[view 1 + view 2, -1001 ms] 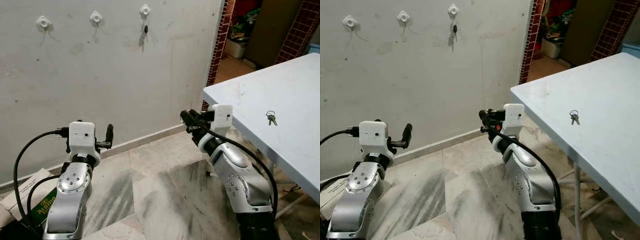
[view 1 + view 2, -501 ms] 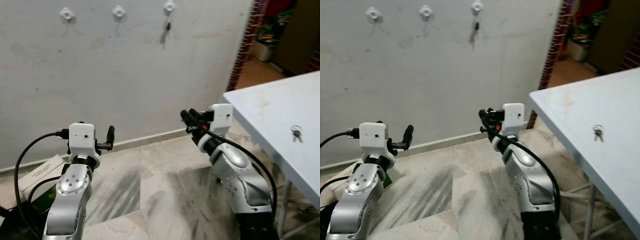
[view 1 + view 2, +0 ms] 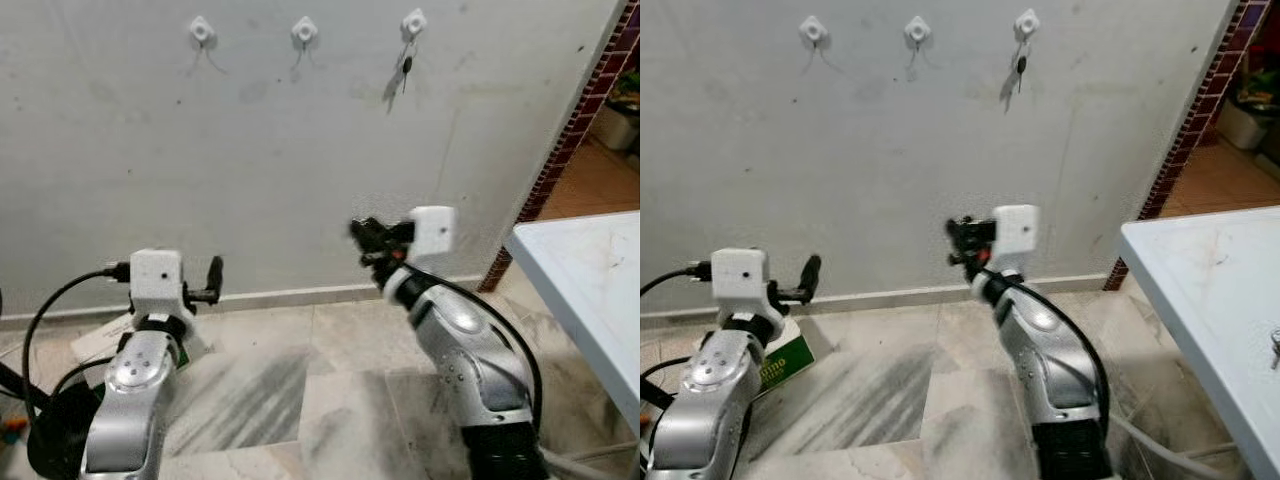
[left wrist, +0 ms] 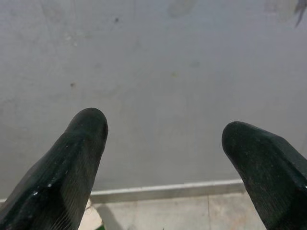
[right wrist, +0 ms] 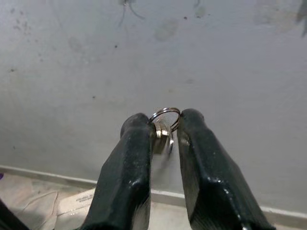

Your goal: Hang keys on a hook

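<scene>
Three wall hooks (image 3: pixel 305 30) are seen above and ahead of the right gripper (image 5: pixel 165 132), by which the key ring (image 5: pixel 164 115) is pinched; the left gripper (image 4: pixel 163 139) is held spread, empty.

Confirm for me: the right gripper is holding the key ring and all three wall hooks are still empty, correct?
Not quite. The right gripper does pinch the key ring between its fingers, but the right-hand hook of the three already carries a key, as the left eye view shows. The other two are bare.
</scene>
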You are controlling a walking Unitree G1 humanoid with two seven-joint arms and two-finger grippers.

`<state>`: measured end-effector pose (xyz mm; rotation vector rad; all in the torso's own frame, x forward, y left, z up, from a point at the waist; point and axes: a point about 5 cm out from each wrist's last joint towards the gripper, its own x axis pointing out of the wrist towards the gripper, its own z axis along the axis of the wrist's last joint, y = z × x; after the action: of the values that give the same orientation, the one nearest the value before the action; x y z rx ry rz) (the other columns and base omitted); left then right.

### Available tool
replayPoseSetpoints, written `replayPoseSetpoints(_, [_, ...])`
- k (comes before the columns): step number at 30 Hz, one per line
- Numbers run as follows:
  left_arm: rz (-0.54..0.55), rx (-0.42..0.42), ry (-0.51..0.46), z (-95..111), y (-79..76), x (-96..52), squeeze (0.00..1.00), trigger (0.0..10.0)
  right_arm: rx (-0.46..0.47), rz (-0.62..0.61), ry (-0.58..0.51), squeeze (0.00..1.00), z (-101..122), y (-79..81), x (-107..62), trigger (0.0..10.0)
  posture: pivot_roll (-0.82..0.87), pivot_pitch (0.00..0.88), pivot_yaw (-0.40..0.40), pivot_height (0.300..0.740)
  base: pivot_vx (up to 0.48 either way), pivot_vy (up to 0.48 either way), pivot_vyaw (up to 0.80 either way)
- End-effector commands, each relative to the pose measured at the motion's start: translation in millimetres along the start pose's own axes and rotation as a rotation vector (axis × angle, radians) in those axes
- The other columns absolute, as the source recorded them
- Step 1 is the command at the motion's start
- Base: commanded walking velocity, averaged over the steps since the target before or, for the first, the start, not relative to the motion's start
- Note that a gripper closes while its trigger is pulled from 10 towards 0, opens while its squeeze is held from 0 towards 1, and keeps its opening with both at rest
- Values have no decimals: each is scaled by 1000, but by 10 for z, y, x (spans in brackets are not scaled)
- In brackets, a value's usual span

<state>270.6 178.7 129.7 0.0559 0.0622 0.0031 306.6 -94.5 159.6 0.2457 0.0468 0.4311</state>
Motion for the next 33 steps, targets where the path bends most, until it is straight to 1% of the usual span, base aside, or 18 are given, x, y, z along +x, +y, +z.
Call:
replayPoseSetpoints(1, [-17, -6, -3, 17, -36, -2, 0, 10000, -6, -10, -6, 0, 21, -39, -13, 10000, 46, 0, 41, 740, 349, 0, 444])
replayPoseSetpoints(3, [-19, -8, -2, 17, -39, -3, 0, 10000, -5, -10, -6, 0, 20, -38, -13, 10000, 47, 0, 42, 740, 341, 0, 419])
replayPoseSetpoints(12, [-25, -13, 3, 9, -49, 1, 0, 10000, -6, -11, -6, 0, 19, -37, -8, 10000, 49, 0, 39, 740, 340, 0, 0])
replayPoseSetpoints(20, [-29, -17, 9, 1, -56, -4, 0, 10000, 18, -13, 1, 0, 6, -35, -1, 10000, 49, 0, 39, 740, 335, 0, 0])
replayPoseSetpoints(33, [-37, -25, 15, -9, -79, -11, 0, 10000, 9, -17, 3, 0, 1, -41, -2, 10000, 53, 0, 38, 740, 335, 0, -38])
